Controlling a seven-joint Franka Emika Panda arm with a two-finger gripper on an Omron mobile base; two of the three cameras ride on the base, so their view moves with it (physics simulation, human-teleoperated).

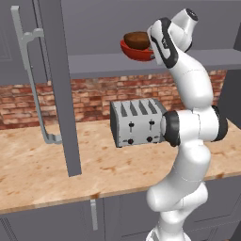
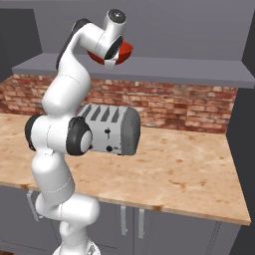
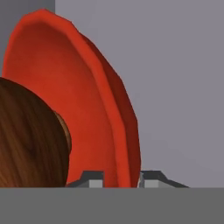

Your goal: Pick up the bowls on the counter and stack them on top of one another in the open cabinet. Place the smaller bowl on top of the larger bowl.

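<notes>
The larger bowl, wide and glossy red, is held tilted just over the grey shelf of the open cabinet. The smaller bowl, dark brown, sits inside it. In the right base view my hand covers most of the red bowl. My gripper straddles the red bowl's rim, one fingertip inside and one outside, both close against it. The brown bowl lies just beside the inner finger. From the left base view the gripper reaches the bowl's right edge.
A silver toaster stands on the tan counter below the shelf, against the brick wall. The open cabinet door with its long bar handle hangs to the left. My arm's elbow is in front of the toaster.
</notes>
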